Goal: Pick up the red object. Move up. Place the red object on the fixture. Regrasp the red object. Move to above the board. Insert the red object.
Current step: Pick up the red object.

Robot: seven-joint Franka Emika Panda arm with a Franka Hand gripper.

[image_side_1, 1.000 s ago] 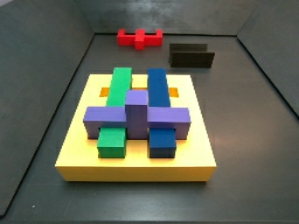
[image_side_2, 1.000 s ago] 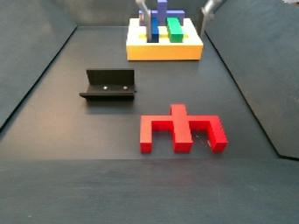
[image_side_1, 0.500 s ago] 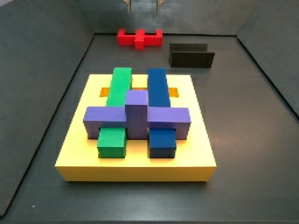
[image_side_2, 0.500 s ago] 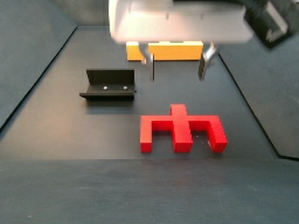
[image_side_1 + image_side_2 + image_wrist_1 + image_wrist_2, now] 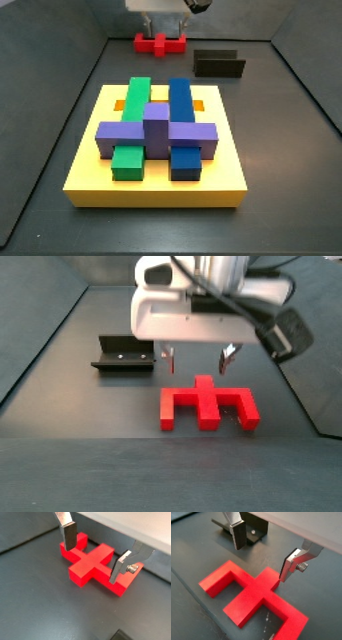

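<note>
while the hand (image 5: 97,551) hangs spread, the red object (image 5: 93,563) lies beneath it.

Even soft light, wrist pics slightly blurry

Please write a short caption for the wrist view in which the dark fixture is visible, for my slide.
Open gripper poised above the red object on the floor, fingers straddling its stem, fixture behind.

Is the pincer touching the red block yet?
Apart. In a side view the open pincer hangs above the red block, with dark floor showing between its fingertips and the block's top.
</note>
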